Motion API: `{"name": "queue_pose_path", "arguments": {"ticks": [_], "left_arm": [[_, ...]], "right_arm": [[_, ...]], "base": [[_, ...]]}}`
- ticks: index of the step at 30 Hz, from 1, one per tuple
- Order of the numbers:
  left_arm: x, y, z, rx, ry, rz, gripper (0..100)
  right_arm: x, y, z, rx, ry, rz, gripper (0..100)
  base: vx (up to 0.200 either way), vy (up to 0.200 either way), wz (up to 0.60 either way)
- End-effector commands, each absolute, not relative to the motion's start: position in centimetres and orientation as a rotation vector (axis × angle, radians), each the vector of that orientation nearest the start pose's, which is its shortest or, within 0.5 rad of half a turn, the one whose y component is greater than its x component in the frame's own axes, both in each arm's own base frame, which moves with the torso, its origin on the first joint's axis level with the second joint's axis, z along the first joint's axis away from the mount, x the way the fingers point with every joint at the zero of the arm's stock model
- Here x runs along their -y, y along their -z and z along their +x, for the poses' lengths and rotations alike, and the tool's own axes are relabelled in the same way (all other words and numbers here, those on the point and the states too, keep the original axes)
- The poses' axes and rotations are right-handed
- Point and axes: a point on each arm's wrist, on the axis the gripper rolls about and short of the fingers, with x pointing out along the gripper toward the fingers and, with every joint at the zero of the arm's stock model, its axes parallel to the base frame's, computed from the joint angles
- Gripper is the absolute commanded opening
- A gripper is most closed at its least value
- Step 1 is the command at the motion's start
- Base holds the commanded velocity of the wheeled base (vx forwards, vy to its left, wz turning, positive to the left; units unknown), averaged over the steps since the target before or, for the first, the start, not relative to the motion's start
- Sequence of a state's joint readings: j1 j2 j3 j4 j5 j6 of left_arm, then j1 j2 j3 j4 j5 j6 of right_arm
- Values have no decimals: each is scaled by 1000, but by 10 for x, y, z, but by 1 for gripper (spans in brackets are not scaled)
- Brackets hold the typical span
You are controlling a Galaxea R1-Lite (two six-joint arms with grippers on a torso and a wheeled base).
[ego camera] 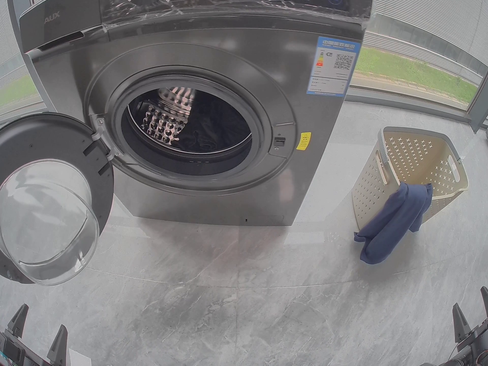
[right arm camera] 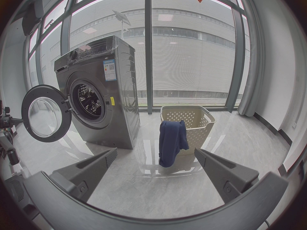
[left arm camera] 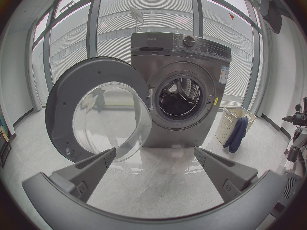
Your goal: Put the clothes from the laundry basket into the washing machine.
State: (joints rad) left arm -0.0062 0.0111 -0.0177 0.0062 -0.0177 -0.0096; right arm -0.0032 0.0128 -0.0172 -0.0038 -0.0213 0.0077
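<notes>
1 blue garment (ego camera: 394,219) over basket rim (ego camera: 414,129), dk cloth (ego camera: 213,128) in drum (ego camera: 162,120)

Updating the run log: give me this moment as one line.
washing machine door open | blue garment draped over laundry basket rim, hanging outside | left gripper open, empty | right gripper open, empty

Grey washing machine (ego camera: 203,52), beige perforated laundry basket (ego camera: 373,179), navy garment (ego camera: 394,222)
</notes>
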Motion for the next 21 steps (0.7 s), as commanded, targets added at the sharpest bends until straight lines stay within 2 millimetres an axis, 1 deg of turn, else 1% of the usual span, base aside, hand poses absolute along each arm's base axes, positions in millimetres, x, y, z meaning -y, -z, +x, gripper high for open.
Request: {"name": "queue_pose_path", "arguments": {"ticks": [1,18,21], "left_arm": [[0,-75,-23,-6,23,-9,100],[0,-75,-23,-6,25,-9,100],[0,-75,-23,-5,25,-11,100]], "right_arm": [[0,-76,-22,-1,26,8,100],[0,-76,-22,-1,25,8,100],[0,-76,-22,-1,26,8,100]], "base": [[0,-200,0],[0,-200,0],[0,0,0]]}}
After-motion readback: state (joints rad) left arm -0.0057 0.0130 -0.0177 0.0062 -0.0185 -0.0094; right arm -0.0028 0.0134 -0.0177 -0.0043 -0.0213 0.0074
